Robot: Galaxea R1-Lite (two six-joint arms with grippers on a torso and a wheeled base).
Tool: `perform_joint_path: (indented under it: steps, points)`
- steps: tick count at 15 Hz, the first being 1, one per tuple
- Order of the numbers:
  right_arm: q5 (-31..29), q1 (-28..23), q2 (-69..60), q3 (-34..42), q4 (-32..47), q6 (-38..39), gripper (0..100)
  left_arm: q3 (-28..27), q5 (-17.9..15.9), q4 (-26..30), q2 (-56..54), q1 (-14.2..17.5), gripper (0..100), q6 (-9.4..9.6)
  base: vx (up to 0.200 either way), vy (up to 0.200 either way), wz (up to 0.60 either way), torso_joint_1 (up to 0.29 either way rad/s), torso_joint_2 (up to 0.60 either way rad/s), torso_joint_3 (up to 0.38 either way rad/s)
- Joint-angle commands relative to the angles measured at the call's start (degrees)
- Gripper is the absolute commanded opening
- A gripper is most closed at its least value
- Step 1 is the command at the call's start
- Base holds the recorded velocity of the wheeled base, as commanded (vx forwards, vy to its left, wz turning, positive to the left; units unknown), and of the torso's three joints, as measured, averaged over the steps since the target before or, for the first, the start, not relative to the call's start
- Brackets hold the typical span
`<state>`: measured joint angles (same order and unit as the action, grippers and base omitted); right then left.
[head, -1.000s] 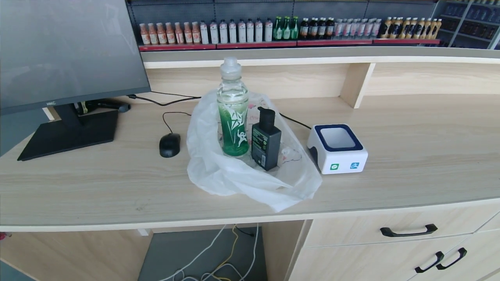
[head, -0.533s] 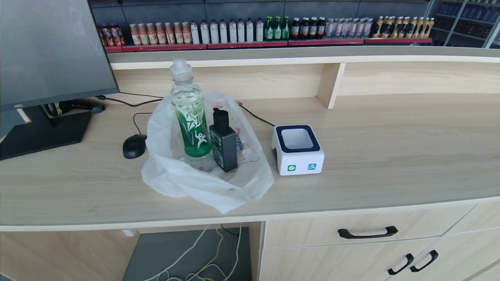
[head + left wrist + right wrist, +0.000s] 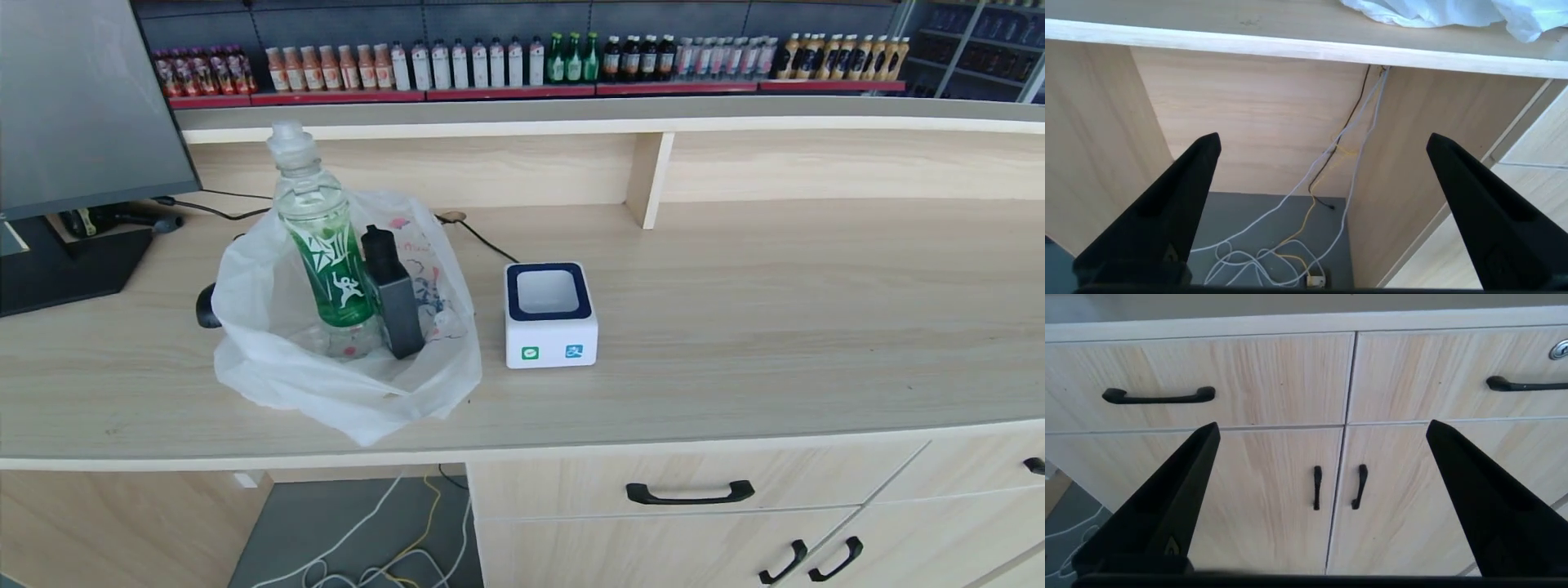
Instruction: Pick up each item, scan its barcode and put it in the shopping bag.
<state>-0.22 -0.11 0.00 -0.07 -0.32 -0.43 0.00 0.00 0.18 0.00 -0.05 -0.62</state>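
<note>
**Both grippers open and empty, two bottles standing in the shopping bag**

The left gripper (image 3: pixel 1321 216) has its two dark fingers (image 3: pixel 1174 208) spread wide with nothing between them. It sits higher than the desk top, in front of the open recess under the desk (image 3: pixel 1208 37), where loose cables (image 3: pixel 1290 196) hang down the back panel to the floor. A fold of the shopping bag (image 3: pixel 1429 11) lies on the desk just short of its near edge.

The right gripper (image 3: pixel 1321 510) is likewise wide open, its fingers (image 3: pixel 1167 502) holding nothing. It faces the pale wooden cabinet front below the desk: a drawer with a long black handle (image 3: pixel 1159 395), and under it two doors whose short upright handles (image 3: pixel 1317 487) stand side by side.

On the desk (image 3: pixel 775 327), in the head view, the white plastic shopping bag (image 3: pixel 269 376) sits left of centre with its mouth slumped open. Two items stand upright inside it. One is a tall clear bottle with a green label (image 3: pixel 326 261). The other is a shorter dark bottle with a flip cap (image 3: pixel 396 302), just to the right of the first and touching it or nearly so.

The scanner (image 3: pixel 549 314), a white box with a dark blue rim, stands just right of the bag, apart from it. A black mouse (image 3: pixel 204 306) shows at the bag's left edge, partly hidden. At the far left stands a monitor (image 3: pixel 82 106) on a black foot. Beyond the desk's raised far ledge, a store shelf (image 3: pixel 522 61) carries a long row of drink bottles.
</note>
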Motion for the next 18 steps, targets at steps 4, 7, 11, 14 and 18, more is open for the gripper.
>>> perform_joint_path:
  steps: [4, 7, 11, 14, 18]
  points:
    - [-0.04, 0.11, 0.09, 0.07, 0.23, -0.01, 100, 0.00, 0.00, -0.18, 0.00, 0.05, 100, -0.08, 0.000, 0.000, 0.00, 0.000, 0.00, 0.000]
    - [-0.04, 0.11, 0.09, 0.07, 0.23, 0.08, 100, 0.00, 0.00, -0.18, 0.00, 0.05, 100, 0.01, 0.000, 0.000, 0.00, 0.000, 0.00, 0.000]
    - [-0.04, 0.11, 0.09, 0.07, 0.23, 0.08, 100, 0.00, 0.00, -0.18, 0.00, 0.05, 100, -0.08, 0.000, 0.000, 0.00, 0.000, 0.00, 0.000]
    - [-0.04, 0.11, 0.09, 0.07, 0.23, 0.08, 100, 0.00, 0.00, -0.18, 0.00, 0.05, 100, -0.08, -0.067, 0.000, 0.00, 0.002, 0.00, 0.001]
    - [-0.04, 0.11, 0.18, 0.07, 0.23, 0.16, 100, 0.00, 0.00, -0.18, 0.00, 0.05, 100, -0.08, 0.000, 0.000, 0.00, 0.000, 0.00, 0.000]
